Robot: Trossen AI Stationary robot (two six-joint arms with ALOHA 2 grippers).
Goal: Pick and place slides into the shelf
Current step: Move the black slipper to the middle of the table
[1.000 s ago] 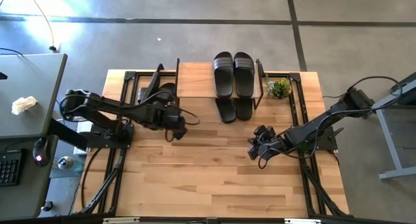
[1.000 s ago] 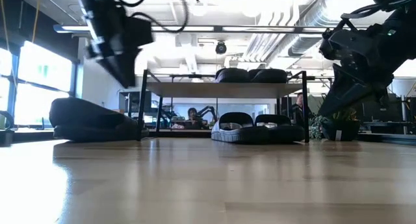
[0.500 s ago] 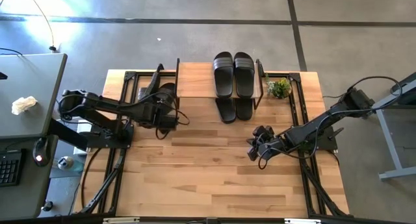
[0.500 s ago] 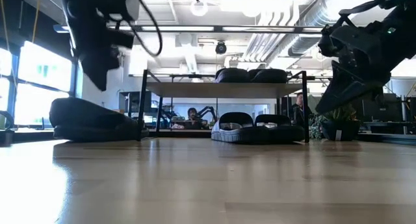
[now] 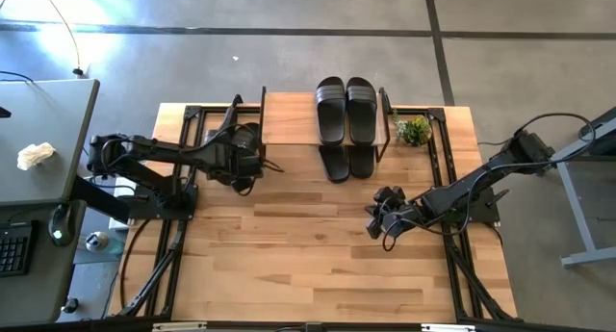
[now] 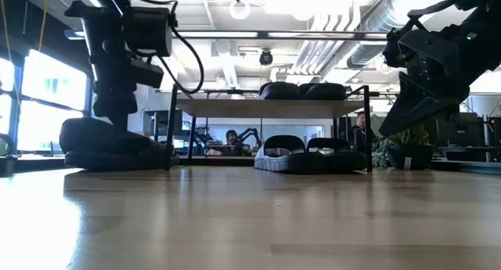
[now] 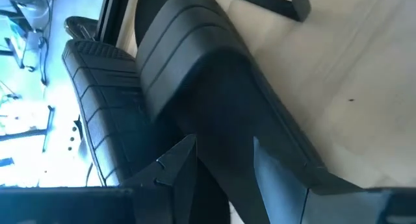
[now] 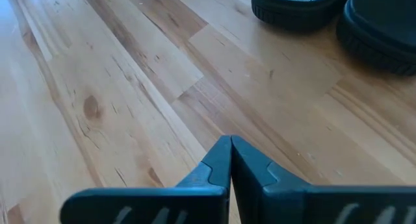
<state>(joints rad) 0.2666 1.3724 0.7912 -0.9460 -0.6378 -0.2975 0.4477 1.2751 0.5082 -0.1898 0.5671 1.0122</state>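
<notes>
Two black slides [image 5: 248, 133] lie side by side on the table left of the shelf [image 5: 289, 115]; the low view shows them as a dark mound [image 6: 109, 149]. My left gripper [image 5: 247, 157] is open right above them, pointing down [image 6: 117, 113]. In its wrist view its fingers straddle the nearer slide [image 7: 195, 62], with the other slide [image 7: 97, 100] beside it. Two slides [image 5: 345, 109] rest on the shelf's top board and two [image 5: 346, 162] sit under it. My right gripper [image 5: 375, 219] hovers shut [image 8: 231, 143] over the table near the shelf. My left gripper comes down from above with one finger [image 7: 172, 169] on each side of the nearer slide's sole edge [image 7: 224, 113], near the strap. Whether the fingers touch the slide I cannot tell. The slide lies flat on the table.
A small green plant [image 5: 414, 130] stands right of the shelf. Black frame rails [image 5: 183, 130] run along the table's left and right sides. Bare wood [image 5: 308, 255] fills the near half of the table. A grey desk [image 5: 43, 130] stands beyond the left edge.
My left gripper has moved toward the table's left and far edges and come down over the slides beside the shelf. The slides have not moved.
</notes>
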